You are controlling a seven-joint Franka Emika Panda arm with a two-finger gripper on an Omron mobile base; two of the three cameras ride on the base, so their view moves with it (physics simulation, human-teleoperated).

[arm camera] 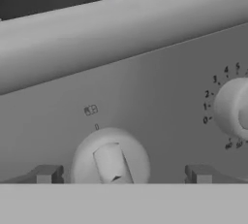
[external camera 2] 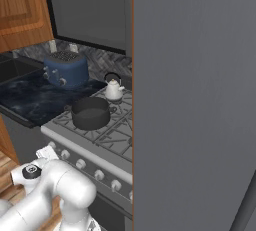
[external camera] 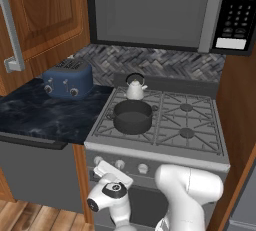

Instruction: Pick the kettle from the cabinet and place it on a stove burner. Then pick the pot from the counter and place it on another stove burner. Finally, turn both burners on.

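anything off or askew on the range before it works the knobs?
Nothing stands out. The kettle and the pot sit upright on separate left burners of the range, nothing spilled. The open gripper straddles a knob.

Matt dark metal pot (external camera: 132,116) on black cast-iron grates (external camera: 186,120); brushed grey steel range (external camera: 165,155); polished veined stone table (external camera: 45,112); grained wooden cabinet (external camera: 47,15); glossy white kettle (external camera: 134,89).
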